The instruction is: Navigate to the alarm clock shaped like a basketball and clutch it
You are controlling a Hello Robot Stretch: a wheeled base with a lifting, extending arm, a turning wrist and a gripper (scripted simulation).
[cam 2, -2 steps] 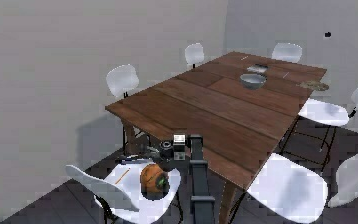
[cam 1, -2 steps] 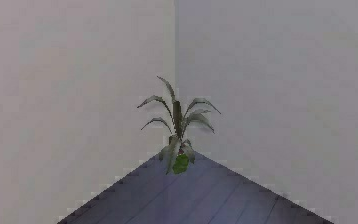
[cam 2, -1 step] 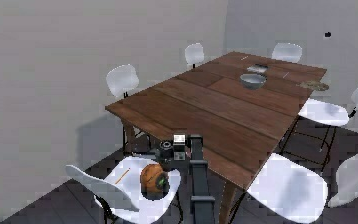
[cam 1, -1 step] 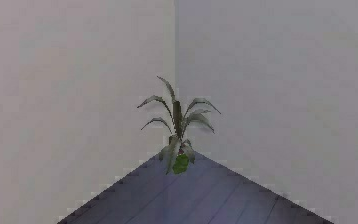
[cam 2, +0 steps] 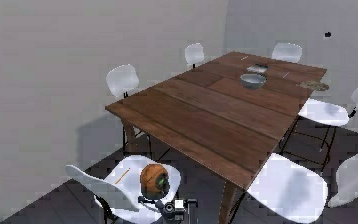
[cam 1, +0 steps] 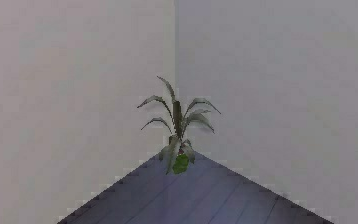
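An orange-brown ball with dark seams and a small greenish face, the basketball alarm clock (cam 2: 153,180), shows low in the arm side view, just left of the middle. It overlaps the seat of a white chair (cam 2: 127,176) at the near corner of the wooden table (cam 2: 212,105). The gripper (cam 2: 165,204) pokes up from the bottom edge right under the ball, with its white marker squares (cam 2: 179,208) beside it. I cannot tell whether the gripper holds the clock or whether the clock rests on the seat.
Several white chairs ring the long table, and a grey bowl sits at its far end. In the forward view a potted plant (cam 1: 177,130) with long drooping leaves stands in a wall corner on dark plank floor (cam 1: 197,195).
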